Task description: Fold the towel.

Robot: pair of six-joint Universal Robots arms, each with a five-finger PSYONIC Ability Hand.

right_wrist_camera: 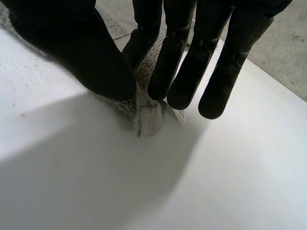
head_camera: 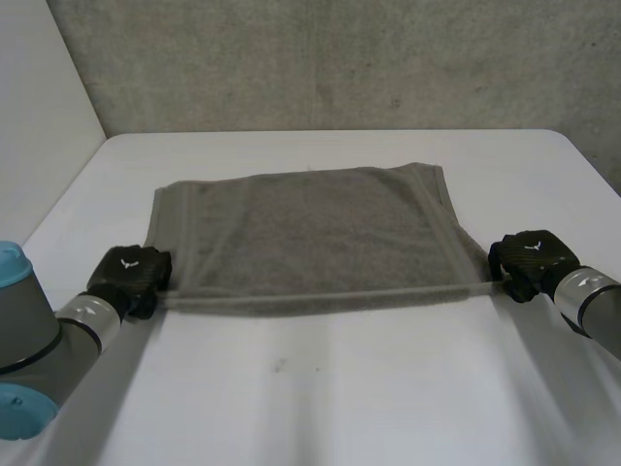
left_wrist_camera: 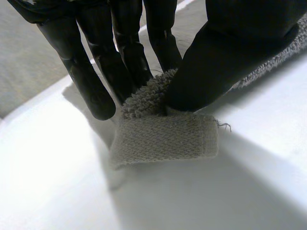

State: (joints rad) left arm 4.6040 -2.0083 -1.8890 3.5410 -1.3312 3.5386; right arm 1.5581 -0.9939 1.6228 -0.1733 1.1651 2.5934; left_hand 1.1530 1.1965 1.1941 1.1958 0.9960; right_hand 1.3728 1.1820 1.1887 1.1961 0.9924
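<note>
Both hands are down at the near edge of the grey towel (head_camera: 310, 233), one on each near corner. The towel lies spread across the middle of the white bench (head_camera: 340, 388). The left hand (head_camera: 131, 277) has its corner pinched. Its wrist view shows the thumb pressing the cloth against the fingers (left_wrist_camera: 98, 98), with a flat hem tab poking out just beneath the grip. The right hand (head_camera: 529, 257) mirrors that at the other corner, thumb and fingers closed on a small bunch of cloth, a scrap of hem jutting from between them.

Between the two grips the near edge runs as one taut, straight line. The shadow under it suggests it sits slightly off the bench. To my eye that is the reason for this hold: with both corners caught and tension between them, the edge should travel level and land square on the far edge.

The cloth is looped terry, nubbly and soft at the pinch. A smoother, tightly woven band runs down each short side. The far part rests flat, and I see no fold in the towel yet.
</note>
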